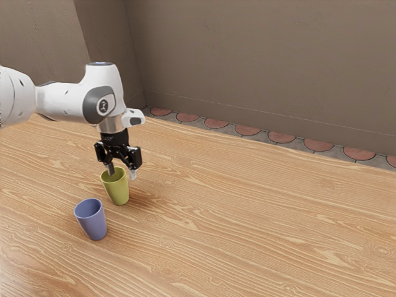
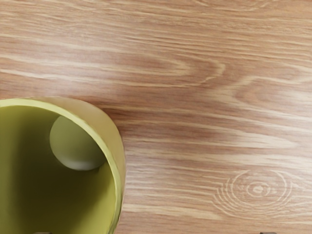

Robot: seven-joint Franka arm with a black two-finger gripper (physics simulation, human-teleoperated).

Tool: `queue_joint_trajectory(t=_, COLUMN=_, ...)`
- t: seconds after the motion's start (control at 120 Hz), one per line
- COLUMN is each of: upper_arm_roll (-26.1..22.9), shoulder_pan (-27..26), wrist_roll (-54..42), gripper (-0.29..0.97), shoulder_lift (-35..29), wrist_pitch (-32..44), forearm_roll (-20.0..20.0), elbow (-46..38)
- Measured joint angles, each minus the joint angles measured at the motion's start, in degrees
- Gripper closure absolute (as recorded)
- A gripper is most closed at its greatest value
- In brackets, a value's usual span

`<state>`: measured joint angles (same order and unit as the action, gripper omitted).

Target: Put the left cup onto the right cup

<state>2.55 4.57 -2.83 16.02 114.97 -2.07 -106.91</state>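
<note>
Franka arm (image 1: 62, 102) enters from the exterior view's left, hand pointing straight down over the wooden table (image 1: 266, 223). Blue cup (image 1: 91, 218) stands on the wood near the green cup (image 1: 116, 188), on its camera-facing side and toward the exterior view's left; the two are apart, both mouth up. The green cup is the one being addressed, so I take it as the cup to move and the blue one as its seat. Gripper (image 1: 121, 174) sits at the green cup's rim with fingers spread, one apparently inside the mouth and one outside the wall, not yet clamped. The wrist view looks into the green cup (image 2: 29, 190), its rim under the hand. Step in hand: the grasp. Next move calls for pinching the wall, lifting clear, then carrying it over the blue cup's mouth.
</note>
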Motion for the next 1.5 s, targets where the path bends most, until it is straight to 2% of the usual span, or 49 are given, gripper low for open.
queue_joint_trajectory(t=0.408, upper_arm_roll=0.2, shoulder_pan=0.3, wrist_roll=0.0, gripper=0.15, shoulder_lift=2.9, wrist_pitch=0.4, forearm_roll=0.1, elbow=1.5)
queue_joint_trajectory(t=0.692, upper_arm_roll=1.2, shoulder_pan=0.2, wrist_roll=0.0, gripper=0.2, shoulder_lift=4.1, wrist_pitch=0.9, forearm_roll=-0.1, elbow=1.5)
queue_joint_trajectory(t=1.5, upper_arm_roll=1.6, shoulder_pan=-0.1, wrist_roll=0.1, gripper=0.64, shoulder_lift=4.4, wrist_pitch=1.1, forearm_roll=-0.2, elbow=1.8)
